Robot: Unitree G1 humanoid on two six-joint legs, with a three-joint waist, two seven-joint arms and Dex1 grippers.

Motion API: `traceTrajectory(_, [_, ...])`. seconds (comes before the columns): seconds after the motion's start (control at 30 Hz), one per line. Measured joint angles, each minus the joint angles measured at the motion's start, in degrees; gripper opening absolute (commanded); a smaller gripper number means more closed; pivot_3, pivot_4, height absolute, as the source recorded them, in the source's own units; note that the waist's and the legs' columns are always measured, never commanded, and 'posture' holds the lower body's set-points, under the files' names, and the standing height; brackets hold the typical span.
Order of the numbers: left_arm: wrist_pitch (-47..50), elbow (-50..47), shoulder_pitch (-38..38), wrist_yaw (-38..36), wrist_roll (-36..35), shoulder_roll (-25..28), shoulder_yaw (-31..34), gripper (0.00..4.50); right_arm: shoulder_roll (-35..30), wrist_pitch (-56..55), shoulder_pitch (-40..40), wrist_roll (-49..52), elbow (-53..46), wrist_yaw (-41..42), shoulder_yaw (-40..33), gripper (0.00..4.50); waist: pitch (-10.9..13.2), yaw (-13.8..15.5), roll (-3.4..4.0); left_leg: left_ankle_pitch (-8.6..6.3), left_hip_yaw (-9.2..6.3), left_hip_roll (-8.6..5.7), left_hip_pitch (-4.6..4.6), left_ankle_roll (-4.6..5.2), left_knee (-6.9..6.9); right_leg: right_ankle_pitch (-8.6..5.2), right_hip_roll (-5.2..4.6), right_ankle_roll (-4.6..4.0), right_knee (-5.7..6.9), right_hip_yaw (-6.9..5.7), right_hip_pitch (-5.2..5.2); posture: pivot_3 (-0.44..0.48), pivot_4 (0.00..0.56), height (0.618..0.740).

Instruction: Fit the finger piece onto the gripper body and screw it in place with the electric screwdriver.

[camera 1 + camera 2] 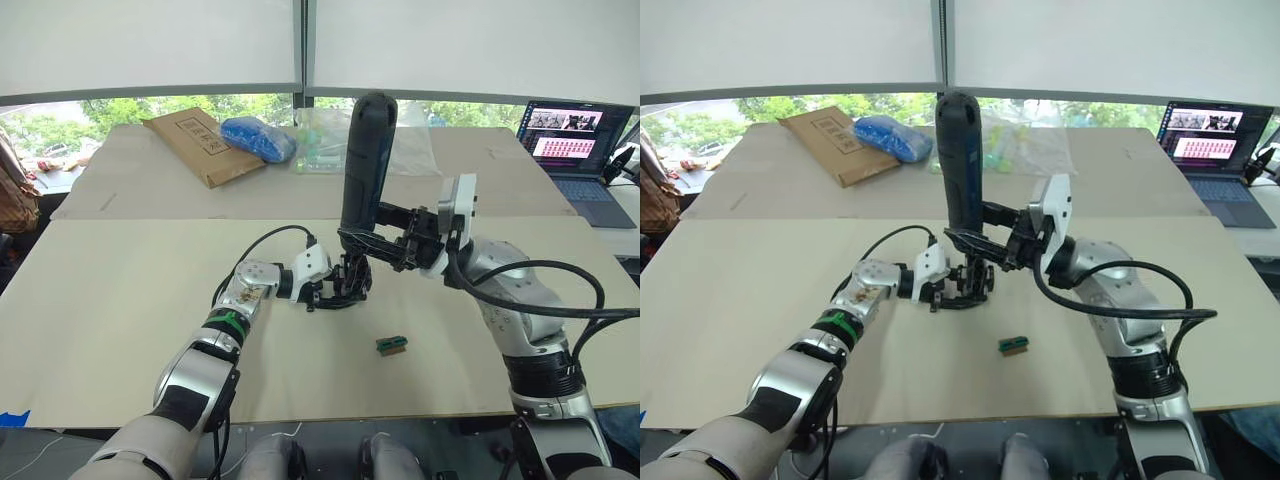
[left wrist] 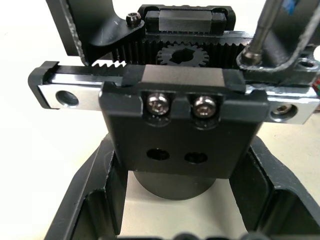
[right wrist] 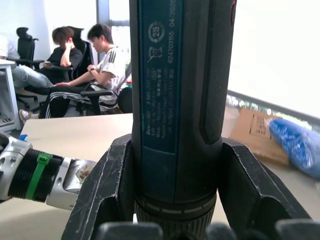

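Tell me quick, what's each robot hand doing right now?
Left gripper: closed around the gripper body, steadying it on the table.
Right gripper: closed on the electric screwdriver, held upright over the gripper body.

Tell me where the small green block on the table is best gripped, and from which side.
Judging from the head views, grip the small green block across its two long sides, coming straight down from above. It lies flat and low on the table, with bare surface all around, so a side approach would give the claw little to bite. The right claw sits farther off and is shut on the electric screwdriver.
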Motion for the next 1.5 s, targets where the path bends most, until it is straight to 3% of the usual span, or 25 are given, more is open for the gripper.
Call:
traceTrajectory(0.27, [0.2, -0.2, -0.5, -0.8, 0.0, -0.1, 0.3, 2.31, -1.3, 14.0, -9.1, 16.2, -5.9, -4.5, -7.7, 1.9, 0.2, 0.1, 0.09, 0.01, -0.03, -0.07, -0.6, 0.02, 0.05, 0.05, 0.09, -0.03, -0.06, -0.21, -0.38, 0.0, 0.15, 0.732])
traceTrajectory(0.3, [0.5, -0.2, -0.5, -0.8, 0.1, -0.1, 0.3, 3.38, -1.4, 14.7, -9.8, 18.3, -7.3, -4.5, -8.4, 1.9, 0.2, 0.0, 0.09, 0.01, -0.03, -0.07, -0.59, 0.02, 0.05, 0.05, 0.1, -0.02, -0.09, -0.22, -0.35, 0.0, 0.15, 0.732])
traceTrajectory(0.4, [1.6, -0.2, -0.6, -1.7, 0.6, 0.8, 0.3, 4.48, -1.8, 16.8, -9.1, 22.6, -10.4, -4.4, -9.3, 1.9, 0.2, 0.1, 0.09, 0.01, -0.03, -0.07, -0.58, 0.03, 0.08, 0.05, 0.12, -0.02, -0.07, -0.2, -0.32, 0.0, 0.15, 0.732])
traceTrajectory(0.6, [4.6, -9.7, 2.6, -9.7, -1.5, 6.7, 0.5, 4.5, -7.4, 20.1, 2.5, 26.7, -16.5, -3.9, -10.8, 1.9, 0.2, 0.2, 0.09, -0.04, -0.04, -0.09, -0.7, 0.1, 0.04, 0.07, 0.11, 0.03, -0.08, -0.19, -0.38, 0.0, 0.15, 0.732])
traceTrajectory(0.8, [19.3, -37.8, 13.1, -20.6, -9.7, 14.6, -1.0, 4.5, -10.2, 18.9, 18.1, 27.3, -27.2, -7.8, -17.3, 1.9, 0.2, 0.3, 0.11, -0.04, -0.07, -0.08, -0.59, 0.09, 0.07, 0.03, 0.17, 0.09, -0.2, -0.14, -0.24, 0.0, 0.15, 0.732])
traceTrajectory(0.93, [27.2, -50.3, 18.6, -19.8, -12.9, 13.6, -3.5, 4.5, -6.8, 12.8, 30.1, 17.6, -31.4, -11.8, -19.2, 1.9, 0.2, 1.2, 0.12, -0.04, -0.07, -0.1, -0.53, 0.08, 0.18, 0.03, 0.17, 0.13, -0.14, -0.07, -0.15, 0.0, 0.15, 0.732])
traceTrajectory(1.13, [28.8, -51.0, 19.7, -13.8, -12.6, 9.0, -6.0, 4.5, 0.4, 4.8, 39.9, 6.2, -33.1, -17.8, -18.3, 1.9, 0.2, 1.4, 0.12, -0.03, -0.05, -0.1, -0.51, 0.08, 0.16, 0.0, 0.25, 0.15, -0.08, -0.02, -0.19, 0.0, 0.15, 0.732])
traceTrajectory(1.5, [26.1, -45.6, 19.0, -11.4, -11.0, 7.3, -8.7, 4.5, 4.8, -2.3, 45.3, -1.0, -34.3, -19.8, -13.9, 1.9, 0.2, 1.4, 0.14, -0.01, -0.05, -0.09, -0.45, 0.04, 0.13, -0.03, 0.29, 0.12, -0.09, -0.01, -0.17, 0.0, 0.15, 0.732])
